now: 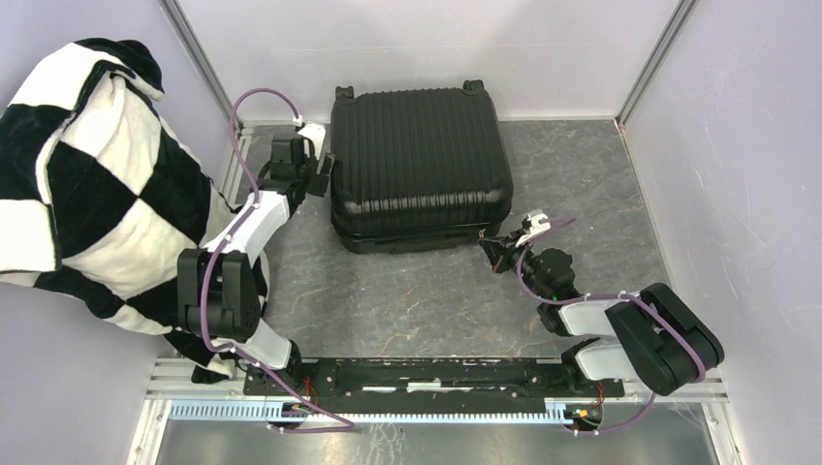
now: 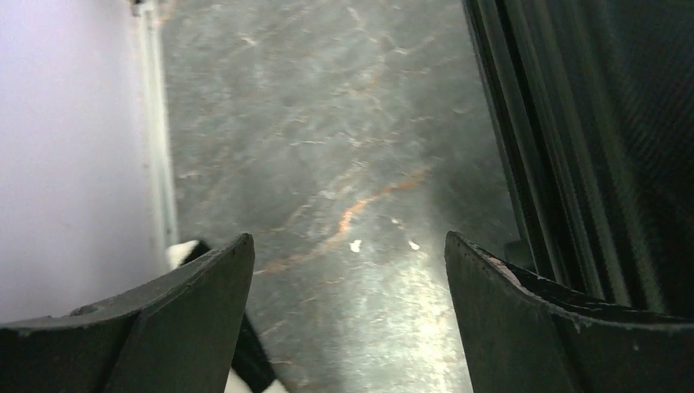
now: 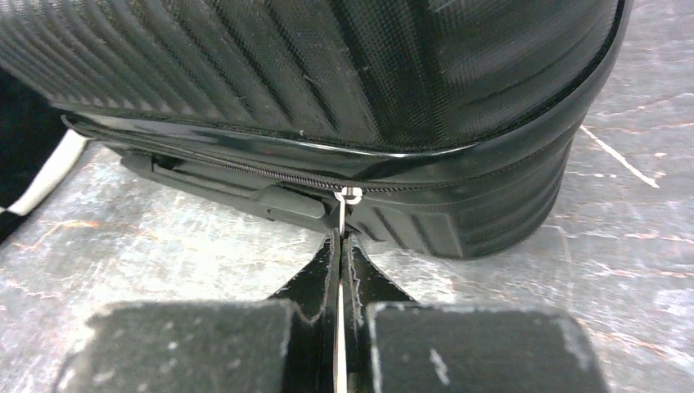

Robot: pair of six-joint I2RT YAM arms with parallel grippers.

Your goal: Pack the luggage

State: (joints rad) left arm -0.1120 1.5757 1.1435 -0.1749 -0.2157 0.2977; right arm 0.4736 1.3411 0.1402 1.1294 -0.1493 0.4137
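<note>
Luggage (image 1: 419,165), a black ribbed hard-shell suitcase, lies flat with its lid down at the far middle of the grey marbled table (image 1: 407,300) in the top view. The left gripper (image 1: 317,174) hangs just beside the luggage's left side, and the right gripper (image 1: 496,254) sits at its near right corner. A black-and-white checkered blanket (image 1: 87,194) is heaped at the left edge, beside the left arm. From the left wrist, the left gripper's fingers (image 2: 188,311) stand wide apart with only bare table between them. The ribbed left wall of the luggage (image 2: 606,123) runs down the right edge of this view, and a scrap of the blanket (image 2: 245,360) shows at the bottom left. From the right wrist, the right gripper's fingers (image 3: 323,278) are pressed together on the thin metal zipper pull (image 3: 340,217). The zipper line follows the seam just beyond the fingertips, and the luggage's shell fills the upper part of the view.
</note>
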